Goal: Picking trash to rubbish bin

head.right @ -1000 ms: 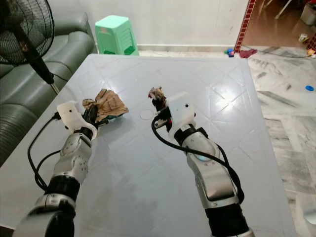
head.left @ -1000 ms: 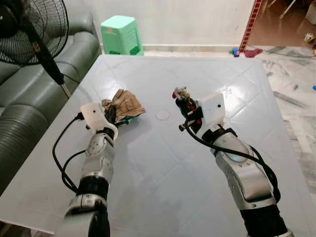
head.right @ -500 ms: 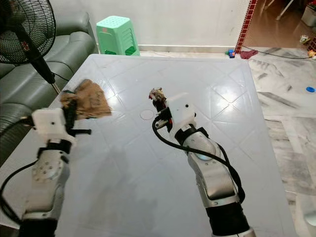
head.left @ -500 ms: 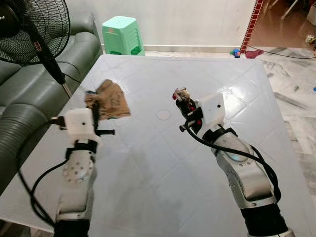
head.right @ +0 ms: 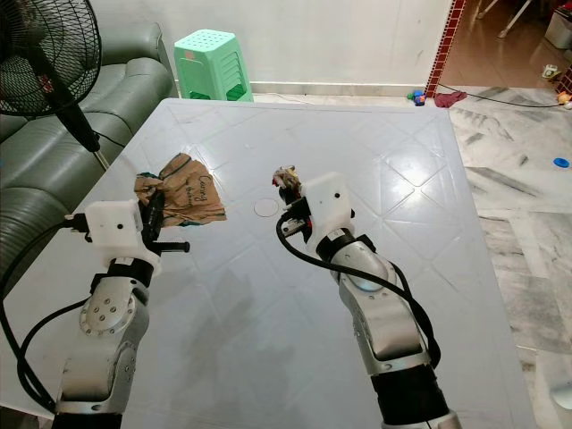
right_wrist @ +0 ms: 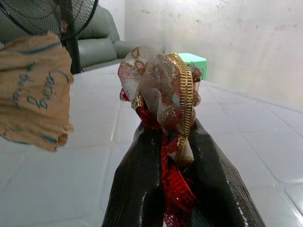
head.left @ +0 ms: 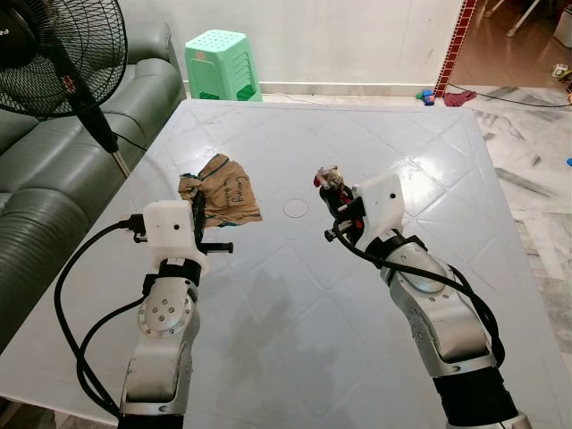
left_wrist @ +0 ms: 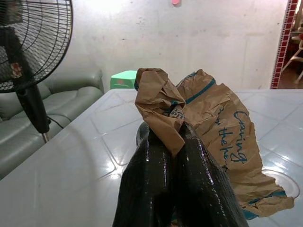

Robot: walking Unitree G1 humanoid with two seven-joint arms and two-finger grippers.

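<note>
Left gripper (left_wrist: 173, 142): jaws clenched on crumpled brown paper bag (head.left: 223, 189), held above worktop (head.left: 295, 295), left of frame centre | Right gripper (right_wrist: 173, 142): jaws clenched on red-and-gold fabric ribbon (head.left: 328, 176), centre frame | Progress: both trash items lifted; carrying and dropping into a rubbish bin remain.

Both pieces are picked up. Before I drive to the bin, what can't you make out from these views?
- Brown paper bag: full print, creased, partly behind left end effector.
- Crumpled ribbon: lower part pinched inside right end effector.
- Fan: base cut off behind the table in the eye views.
</note>
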